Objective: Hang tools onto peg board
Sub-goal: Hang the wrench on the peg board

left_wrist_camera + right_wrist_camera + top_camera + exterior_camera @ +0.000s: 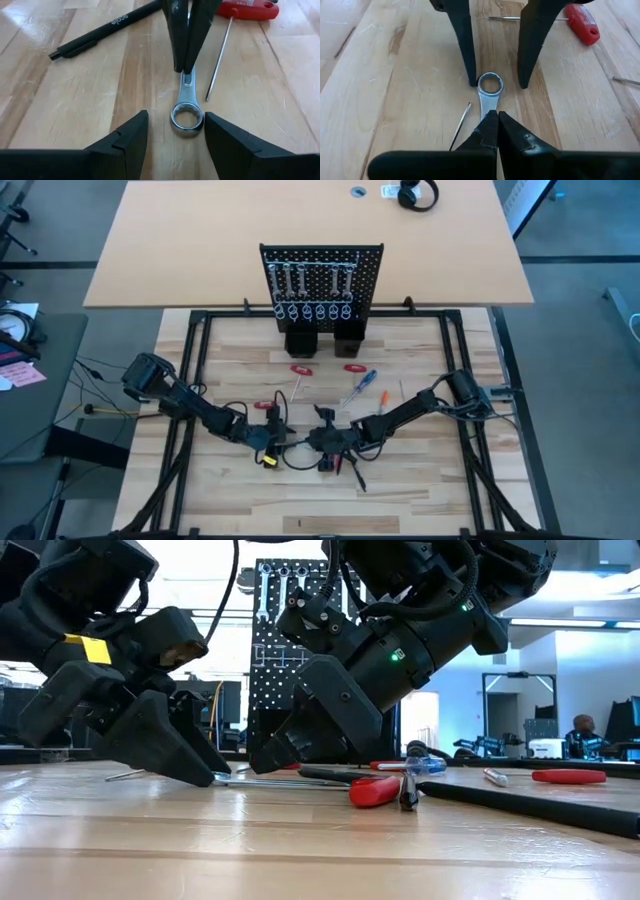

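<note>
Only wrist views show the wrench [187,107] ring between left jaws.

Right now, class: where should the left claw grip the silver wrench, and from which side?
Probably the ring end of the wrench, from above: it lies flat, the right claw is shut on its shank, and the left claw stands open astride the ring.

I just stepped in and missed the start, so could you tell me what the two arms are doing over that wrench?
Both arms meet at a silver wrench lying flat on the table. The right claw is shut on its shank, while the left claw is open with one finger on each side of the ring end. Other tools lie loose nearby, and some wrenches already hang on the peg board.
</note>
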You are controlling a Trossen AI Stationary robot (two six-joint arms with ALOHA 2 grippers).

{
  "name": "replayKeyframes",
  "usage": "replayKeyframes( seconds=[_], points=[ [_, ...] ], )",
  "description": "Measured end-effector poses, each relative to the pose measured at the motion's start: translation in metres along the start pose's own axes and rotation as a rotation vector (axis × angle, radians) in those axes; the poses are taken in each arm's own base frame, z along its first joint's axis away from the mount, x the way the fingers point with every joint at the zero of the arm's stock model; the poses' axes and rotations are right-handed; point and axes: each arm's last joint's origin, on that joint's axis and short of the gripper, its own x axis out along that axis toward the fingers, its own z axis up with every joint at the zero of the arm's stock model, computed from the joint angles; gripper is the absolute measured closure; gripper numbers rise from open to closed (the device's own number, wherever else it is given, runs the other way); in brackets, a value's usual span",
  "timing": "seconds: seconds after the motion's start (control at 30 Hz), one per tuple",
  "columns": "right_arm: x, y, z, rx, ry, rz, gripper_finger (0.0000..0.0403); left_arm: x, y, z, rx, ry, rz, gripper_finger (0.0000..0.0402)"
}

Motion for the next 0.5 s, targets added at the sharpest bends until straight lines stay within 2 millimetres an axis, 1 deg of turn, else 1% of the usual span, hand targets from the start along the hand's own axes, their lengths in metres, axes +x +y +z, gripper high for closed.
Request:
replayKeyframes(
  seconds=[0.1, 0.27, 0.5],
  points=[
    [0.000, 0.000, 0.000, 0.000, 0.000, 0.000, 0.0392, 0.004, -0.002, -0.001, -0.001, -0.005, -0.006, 0.0227],
    [0.000, 0.000, 0.000, -0.001, 0.001, 0.000, 0.0392, 0.020, -0.009, 0.000, 0.020, 0.023, -0.035, 0.0235],
    [0.000, 0.001, -0.001, -0.006, 0.007, 0.001, 0.0392, 0.023, -0.010, 0.001, 0.035, 0.068, -0.043, 0.0255]
  ],
)
